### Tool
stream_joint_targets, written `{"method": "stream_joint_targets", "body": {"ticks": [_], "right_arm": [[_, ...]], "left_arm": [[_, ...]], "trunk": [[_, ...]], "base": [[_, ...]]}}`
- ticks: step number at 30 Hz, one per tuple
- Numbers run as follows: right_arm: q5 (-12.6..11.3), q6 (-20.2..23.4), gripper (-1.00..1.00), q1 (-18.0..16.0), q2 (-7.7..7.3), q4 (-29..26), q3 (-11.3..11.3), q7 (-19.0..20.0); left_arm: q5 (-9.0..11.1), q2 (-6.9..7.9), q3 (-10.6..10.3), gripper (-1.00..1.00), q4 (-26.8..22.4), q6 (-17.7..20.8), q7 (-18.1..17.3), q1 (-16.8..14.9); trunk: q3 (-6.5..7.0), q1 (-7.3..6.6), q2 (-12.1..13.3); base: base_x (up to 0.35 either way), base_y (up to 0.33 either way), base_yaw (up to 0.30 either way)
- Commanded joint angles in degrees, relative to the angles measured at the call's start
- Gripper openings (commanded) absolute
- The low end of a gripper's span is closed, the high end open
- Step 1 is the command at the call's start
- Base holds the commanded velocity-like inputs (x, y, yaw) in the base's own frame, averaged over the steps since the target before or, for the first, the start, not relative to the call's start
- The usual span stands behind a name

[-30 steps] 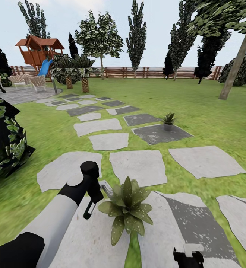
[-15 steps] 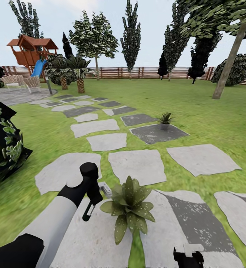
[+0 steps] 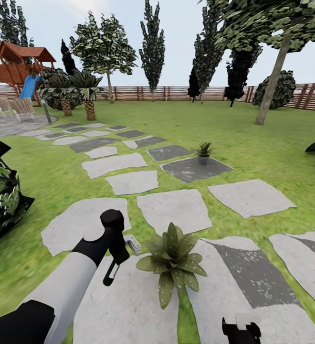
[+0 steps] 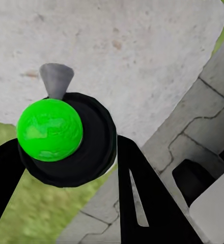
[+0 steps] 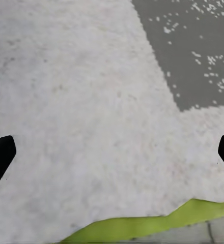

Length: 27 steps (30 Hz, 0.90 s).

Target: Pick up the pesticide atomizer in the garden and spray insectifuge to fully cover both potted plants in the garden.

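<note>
My left gripper point(image 3: 115, 255) is shut on the pesticide atomizer point(image 3: 112, 273), a slim dark bottle that hangs down, its grey nozzle head point(image 3: 132, 244) aimed at the near potted plant point(image 3: 173, 261). In the left wrist view the atomizer point(image 4: 50, 129) shows end-on as a green round end in a black ring, between the two black fingers point(image 4: 142, 198). That near plant sits in the grass between two pale stepping stones point(image 3: 129, 306) right beside the nozzle. The second potted plant point(image 3: 204, 152) stands farther off on a dark stone. My right gripper point(image 3: 241, 329) is open low over the stone, fingertips point(image 5: 0, 155) wide apart.
Grey stepping stones point(image 3: 174, 209) run across the lawn toward a paved patio with chairs point(image 3: 14, 107). A big dark plant with white-striped leaves point(image 3: 2, 200) stands at the left. Palms point(image 3: 88, 93), a red playhouse with a slide point(image 3: 16, 67), trees and a slat fence point(image 3: 176, 93) ring the garden.
The whole head view has shifted, the distant scenery sliding left, so the camera has turned right. My left arm keeps its hold on the atomizer beside the near plant.
</note>
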Motion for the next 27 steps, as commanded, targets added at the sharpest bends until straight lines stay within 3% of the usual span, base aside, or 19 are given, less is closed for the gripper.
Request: {"method": "stream_joint_targets", "body": {"ticks": [1, 10, 18, 27], "right_arm": [[0.61, -0.19, 1.00, -0.04, -0.04, 0.08, -0.40, -0.24], [0.61, -0.19, 1.00, -0.01, -0.07, 0.08, -0.40, -0.23], [0.61, -0.19, 1.00, -0.02, -0.07, 0.08, -0.40, -0.27], [0.61, -0.19, 1.00, -0.02, -0.07, 0.08, -0.40, -0.25]], "left_arm": [[-0.50, 0.00, -0.07, -1.00, -0.03, 0.61, -0.56, -0.02], [-0.50, 1.00, -0.34, -1.00, 0.07, 0.61, -0.56, 0.16], [-0.55, 1.06, -0.34, -1.00, 0.07, 0.52, -0.56, 4.47], [-0.06, 1.06, 0.15, -1.00, 0.07, 0.61, -0.56, 4.78]], "trunk": [[-0.05, -0.01, -0.02], [-0.05, -0.01, -0.02], [-0.05, -0.01, -0.02], [-0.05, -0.01, -0.02]], "base": [[-0.009, 0.302, -0.011], [0.052, 0.299, -0.001], [0.012, 0.011, -0.192], [0.087, 0.109, -0.132]]}}
